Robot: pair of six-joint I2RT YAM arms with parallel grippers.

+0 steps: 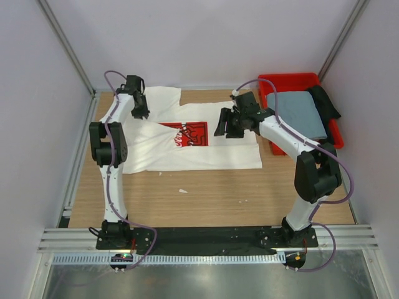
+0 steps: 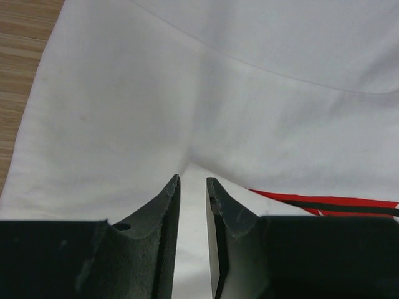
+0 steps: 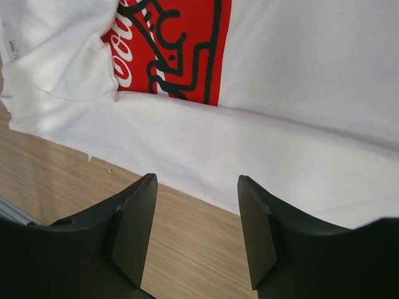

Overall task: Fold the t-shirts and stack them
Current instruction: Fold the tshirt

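On the far half of the table point(image 1: 206, 199), the white t-shirt point(image 1: 187, 152) lies spread out print-up, probably so both arms can reach it. The left gripper point(image 2: 193, 180) sits at a crease near the far-left edge, jaws almost together; honestly can't tell if cloth's pinched. The right gripper point(image 3: 196, 180) hangs wide apart and empty above the shirt's right part. The grey-blue t-shirt point(image 1: 302, 112) lies in the red bin point(image 1: 290, 79) at the far-right corner.

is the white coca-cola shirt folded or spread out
Partly folded: the white t-shirt lies flat on the table, one flap turned over the red print's edge.
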